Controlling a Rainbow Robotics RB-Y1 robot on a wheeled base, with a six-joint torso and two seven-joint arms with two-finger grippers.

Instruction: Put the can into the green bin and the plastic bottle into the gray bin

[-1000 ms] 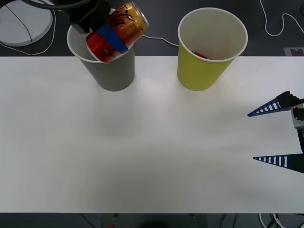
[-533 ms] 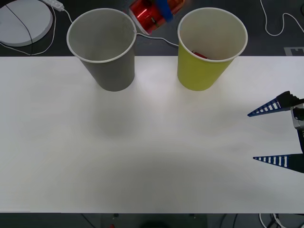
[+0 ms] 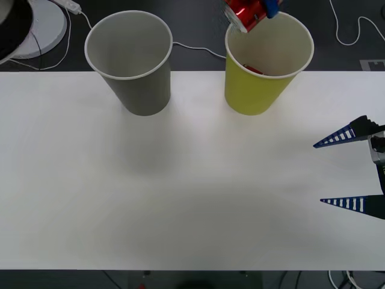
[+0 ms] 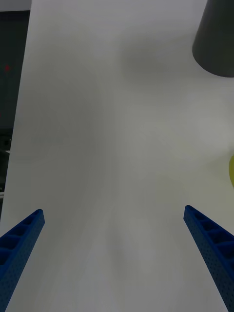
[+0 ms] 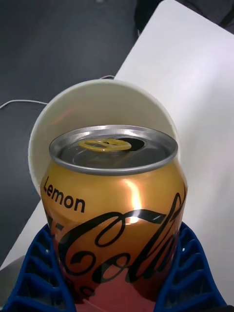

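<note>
The can [image 3: 248, 13], orange-gold with a red base, hangs tilted over the back rim of the green bin [image 3: 246, 90]. My left gripper [image 3: 257, 8] is shut on it. In the left wrist view the can [image 5: 114, 209] sits between the blue fingers [image 5: 36, 273], above the green bin's pale inside [image 5: 97, 105]. Something red [image 3: 252, 69] lies inside the green bin; I cannot tell what it is. The gray bin [image 3: 141, 90] stands upright to the left. My right gripper [image 3: 352, 171] waits open at the table's right edge. The plastic bottle is out of view.
The white table [image 3: 180, 198] carries the two bins along its back edge. Behind it, a white round device [image 3: 42, 24] and cables [image 3: 198, 49] lie on the dark floor. The right wrist view has the gray bin [image 4: 217, 39] ahead across bare table.
My left gripper has carried the can to the right, from over the gray bin to over the green bin's rim. The right arm has not moved.
</note>
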